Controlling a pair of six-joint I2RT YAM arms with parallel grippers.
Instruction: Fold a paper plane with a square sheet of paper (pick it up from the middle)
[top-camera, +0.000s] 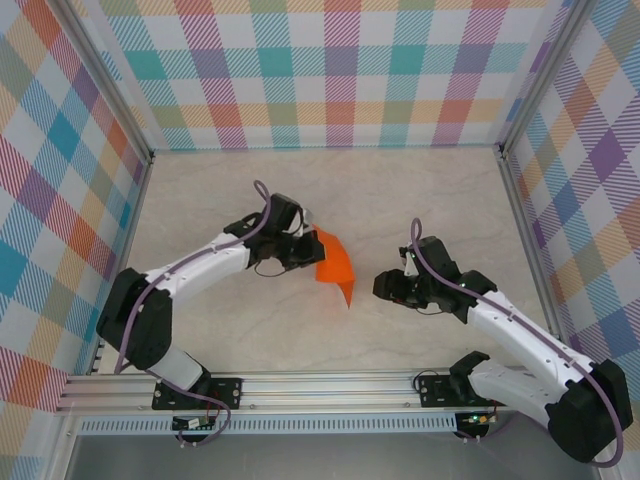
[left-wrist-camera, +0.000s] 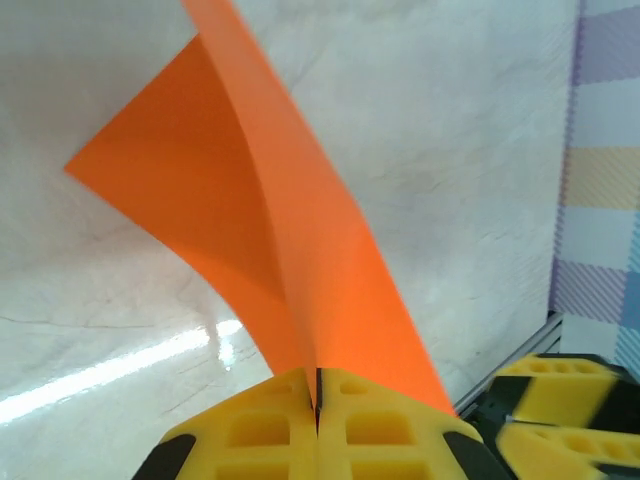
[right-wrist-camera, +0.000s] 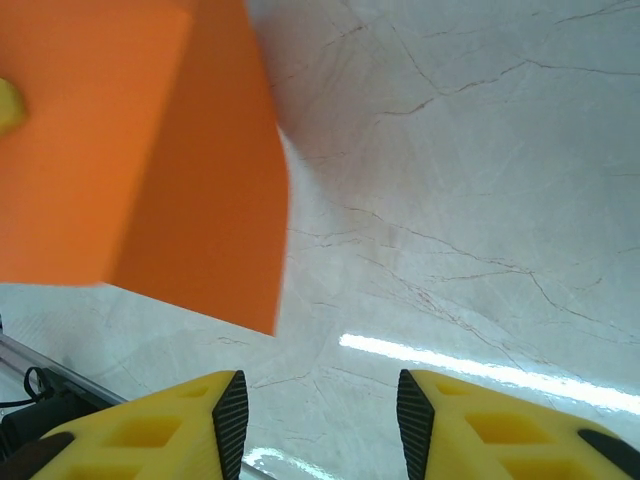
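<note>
the left gripper (top-camera: 308, 247) is pinched tight on the square sheet of paper (top-camera: 335, 266). in the left wrist view its yellow pads (left-wrist-camera: 270, 425) press together, and the orange sheet rises out of the seam between them in two leaves that meet along a soft ridge. the paper is lifted off the marble-look table (top-camera: 420, 190), near the middle of the workspace, with one corner drooping toward the near edge. the right gripper (top-camera: 384, 286) sits just to the right of it and apart from the sheet. its jaws are parted, with bare table showing between them in its wrist view and the paper's lower corner hanging ahead and to the left. the step in hand looks like bringing the second gripper in to help set the first crease. to do that well, the right arm should approach the free hanging edge slowly and square to the sheet, so both leaves slip between the open fingers rather than being pushed aside; paper this thin will likely bend away at the lightest nudge. the left pinch should hold firm without twisting, since any roll of the wrist would skew the fold line. lining up the edges matters more than speed, because a crooked first crease would carry into every later fold.
</note>
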